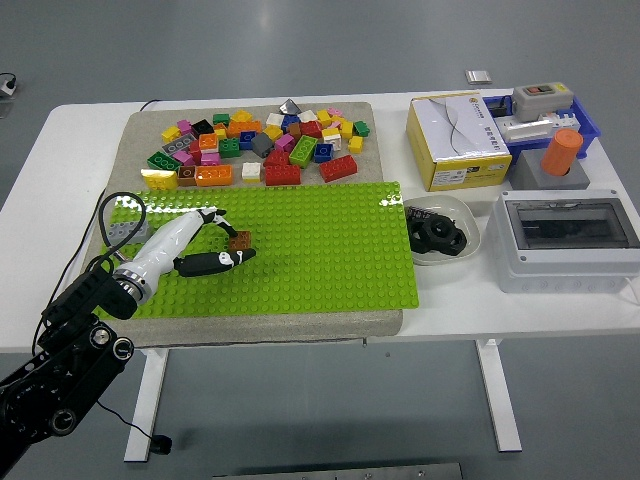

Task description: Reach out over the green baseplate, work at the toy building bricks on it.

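My left robot hand (200, 243), white-shelled with black fingers, reaches in over the left part of the flat green studded baseplate (320, 250) on the white tabletop (450, 310). Its fingers are spread apart, thumb low and forefinger (215, 216) arched above, holding nothing. A small brown toy brick (240, 240) sits on the baseplate just at the fingertips; whether they touch it I cannot tell. A loose heap of many-coloured plastic bricks (262, 147) lies on the grey mat (140, 125) beyond the baseplate's far edge.
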`<state>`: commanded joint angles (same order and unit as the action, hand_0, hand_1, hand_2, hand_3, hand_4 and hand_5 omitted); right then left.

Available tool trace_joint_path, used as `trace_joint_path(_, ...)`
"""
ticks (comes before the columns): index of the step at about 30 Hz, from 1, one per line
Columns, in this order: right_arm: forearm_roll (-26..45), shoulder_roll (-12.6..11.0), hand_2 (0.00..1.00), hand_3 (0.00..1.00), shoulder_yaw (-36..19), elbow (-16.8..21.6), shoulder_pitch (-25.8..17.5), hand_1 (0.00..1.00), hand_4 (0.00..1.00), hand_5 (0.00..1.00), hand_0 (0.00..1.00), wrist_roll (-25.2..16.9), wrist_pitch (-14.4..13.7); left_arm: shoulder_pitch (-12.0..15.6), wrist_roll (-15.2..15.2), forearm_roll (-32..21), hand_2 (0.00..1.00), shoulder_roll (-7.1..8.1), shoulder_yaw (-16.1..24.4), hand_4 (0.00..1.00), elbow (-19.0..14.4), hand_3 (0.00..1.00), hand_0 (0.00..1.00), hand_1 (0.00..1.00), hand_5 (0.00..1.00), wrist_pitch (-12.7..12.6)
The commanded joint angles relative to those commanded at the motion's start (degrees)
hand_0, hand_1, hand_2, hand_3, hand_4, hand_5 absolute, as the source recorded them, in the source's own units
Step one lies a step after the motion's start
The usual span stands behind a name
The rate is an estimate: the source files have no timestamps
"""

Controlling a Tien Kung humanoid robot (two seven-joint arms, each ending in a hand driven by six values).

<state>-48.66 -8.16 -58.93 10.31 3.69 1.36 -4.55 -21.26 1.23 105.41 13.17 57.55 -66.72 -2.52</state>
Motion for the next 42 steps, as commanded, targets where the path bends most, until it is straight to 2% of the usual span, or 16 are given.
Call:
trace_joint_path(12,0.0,0.1,0.714,0.705,-0.2,0.0,0.1,0.558,0.750,0.811,0.686,-0.1,0.0,-1.0,-0.2,-1.3,0.916,-0.80,-0.6,0.909,2.7,0.581,0.962,0.957,0.658,0.1)
trace_joint_path(27,0.1,0.2,0.713,0.704,-0.2,0.0,0.2,0.558,0.750,0.809,0.687,-0.1,0.0,-1.8,-0.3,-1.4,0.916,-1.67,-1.5,0.906,4.0,0.582,0.957,0.955,0.657,-0.1)
trace_joint_path(42,0.5,0.2,0.713,0.703,0.2,0.0,0.2,0.558,0.751,0.809,0.688,-0.4,0.1,-3.1,-0.3,-1.7,0.916,-2.82,-2.2,0.906,7.1,0.582,0.956,0.955,0.657,0.1)
